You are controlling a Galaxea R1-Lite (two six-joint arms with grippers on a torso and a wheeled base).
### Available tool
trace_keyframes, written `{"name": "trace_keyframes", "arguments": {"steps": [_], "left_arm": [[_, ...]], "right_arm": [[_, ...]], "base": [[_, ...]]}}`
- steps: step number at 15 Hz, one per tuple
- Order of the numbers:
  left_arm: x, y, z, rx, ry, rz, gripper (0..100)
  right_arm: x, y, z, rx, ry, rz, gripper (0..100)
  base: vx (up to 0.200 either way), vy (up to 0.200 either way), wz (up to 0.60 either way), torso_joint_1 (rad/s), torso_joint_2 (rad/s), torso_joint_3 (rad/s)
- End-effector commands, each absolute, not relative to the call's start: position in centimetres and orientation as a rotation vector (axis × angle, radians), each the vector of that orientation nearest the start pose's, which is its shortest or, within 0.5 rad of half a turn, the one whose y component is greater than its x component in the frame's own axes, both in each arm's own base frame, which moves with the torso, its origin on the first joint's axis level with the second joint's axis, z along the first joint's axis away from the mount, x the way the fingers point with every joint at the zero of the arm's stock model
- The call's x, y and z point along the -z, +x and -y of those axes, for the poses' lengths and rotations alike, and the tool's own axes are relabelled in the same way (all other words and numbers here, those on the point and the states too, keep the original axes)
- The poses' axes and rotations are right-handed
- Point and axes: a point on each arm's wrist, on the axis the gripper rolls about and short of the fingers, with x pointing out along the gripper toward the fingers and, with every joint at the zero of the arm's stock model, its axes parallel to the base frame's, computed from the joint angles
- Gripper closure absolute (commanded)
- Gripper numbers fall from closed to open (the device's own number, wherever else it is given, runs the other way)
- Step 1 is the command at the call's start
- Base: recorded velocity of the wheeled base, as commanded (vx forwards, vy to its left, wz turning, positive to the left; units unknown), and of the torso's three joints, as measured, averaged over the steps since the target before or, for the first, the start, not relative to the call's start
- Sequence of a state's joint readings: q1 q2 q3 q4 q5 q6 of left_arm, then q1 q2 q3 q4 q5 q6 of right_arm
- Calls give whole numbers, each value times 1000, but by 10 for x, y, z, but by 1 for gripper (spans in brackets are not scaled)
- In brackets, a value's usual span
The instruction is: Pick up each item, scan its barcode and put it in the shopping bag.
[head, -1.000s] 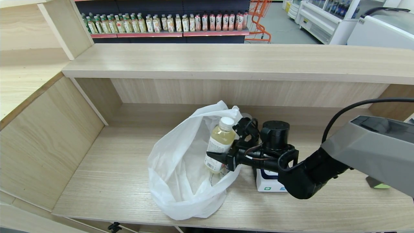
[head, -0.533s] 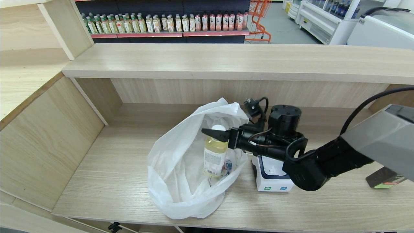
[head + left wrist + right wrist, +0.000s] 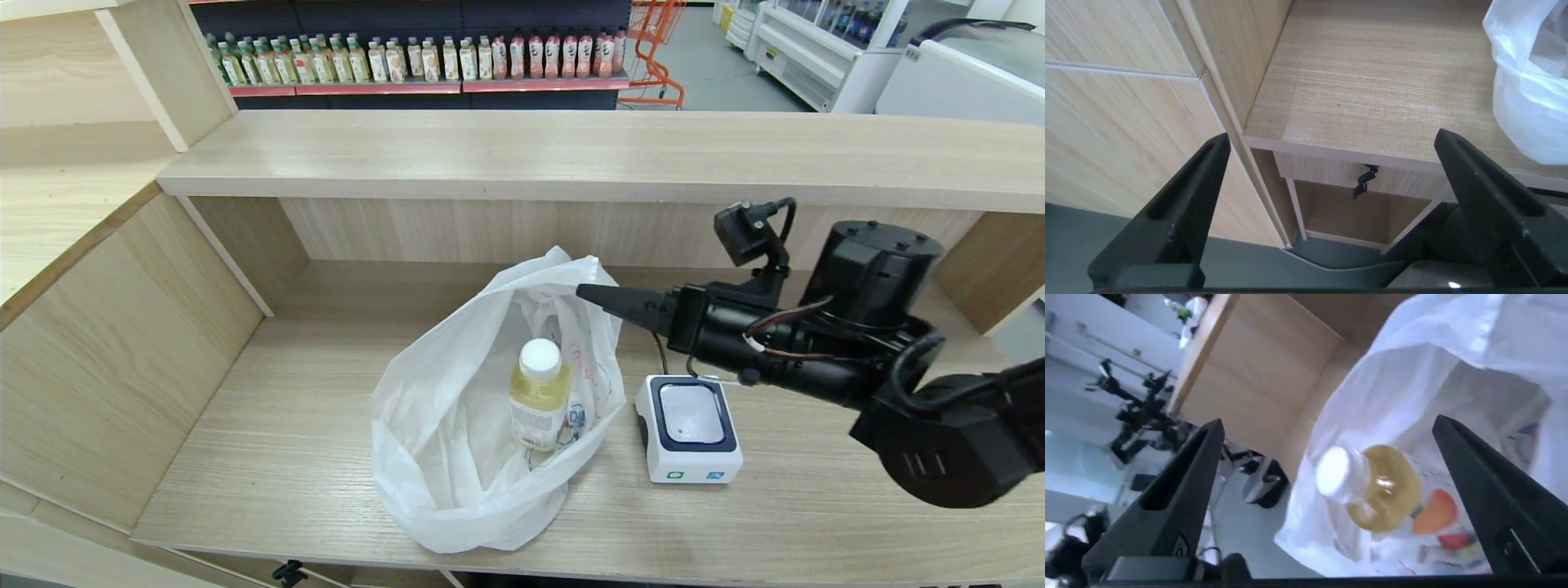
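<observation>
Spread wide and empty at the 1 o'clock rim of the shopping bag [image 3: 441, 457], the right gripper [image 3: 604, 300] could snag the loose plastic and topple the bottle [image 3: 539, 392] standing inside.

Bag [image 3: 441, 465] white; bottle [image 3: 539, 400] pale yellow, cap [image 3: 540, 358] white; scanner [image 3: 692, 457] white, navy-rimmed.

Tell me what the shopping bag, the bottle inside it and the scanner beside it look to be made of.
Shopping bag: thin white plastic film, slightly see-through, crumpled, soft sheen. Bottle: likely clear plastic, since the yellowish drink shows through; white cap, probably plastic. Scanner: smooth white hard-plastic casing; its dark-framed window looks glossy, glass or acrylic.
</observation>
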State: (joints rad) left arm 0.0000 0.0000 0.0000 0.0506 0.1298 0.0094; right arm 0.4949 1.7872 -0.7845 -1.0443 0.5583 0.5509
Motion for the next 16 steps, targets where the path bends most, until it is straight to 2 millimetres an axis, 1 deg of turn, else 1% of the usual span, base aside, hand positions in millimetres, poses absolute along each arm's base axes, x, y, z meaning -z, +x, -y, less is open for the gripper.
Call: {"name": "trace_keyframes", "arguments": {"steps": [1,2,3,4,6,7,8,9,11,14,16], "left_arm": [[-70,-23,-3,-130,12,-51,0],[-70,-23,-3,-130,12,-51,0],[-70,-23,-3,-130,12,-51,0],[-70,-23,-3,-130,12,-51,0],[-70,-23,-3,-129,13,-51,0],[-70,-23,-3,-130,13,-53,0],[-70,-23,-3,-130,13,-53,0],[-70,-23,-3,-130,12,-51,0],[-70,-23,-3,-130,12,-51,0],[-70,-23,-3,-127,13,-53,0],[-70,-23,-3,-129,14,-53,0]], "right_arm": [[-194,239,-115,-942,328,-207,0],[-193,229,-99,-891,271,-221,0],[-204,212,-73,-767,172,-210,0],[-212,206,-60,-668,90,-173,0],[-228,202,-40,-530,-51,-67,0],[-231,197,-33,-500,-98,-45,0],[-233,191,-33,-503,-104,-33,0],[-227,183,-31,-497,-99,-48,0],[-215,178,-26,-465,-77,-89,0],[-212,172,-25,-434,-79,-93,0],[-210,166,-23,-410,-82,-94,0]], "base": [[0,0,0,0,0,0],[0,0,0,0,0,0],[0,0,0,0,0,0],[0,0,0,0,0,0],[0,0,0,0,0,0],[0,0,0,0,0,0],[0,0,0,0,0,0],[0,0,0,0,0,0],[0,0,0,0,0,0],[0,0,0,0,0,0],[-200,0,0,2,-2,2]]}}
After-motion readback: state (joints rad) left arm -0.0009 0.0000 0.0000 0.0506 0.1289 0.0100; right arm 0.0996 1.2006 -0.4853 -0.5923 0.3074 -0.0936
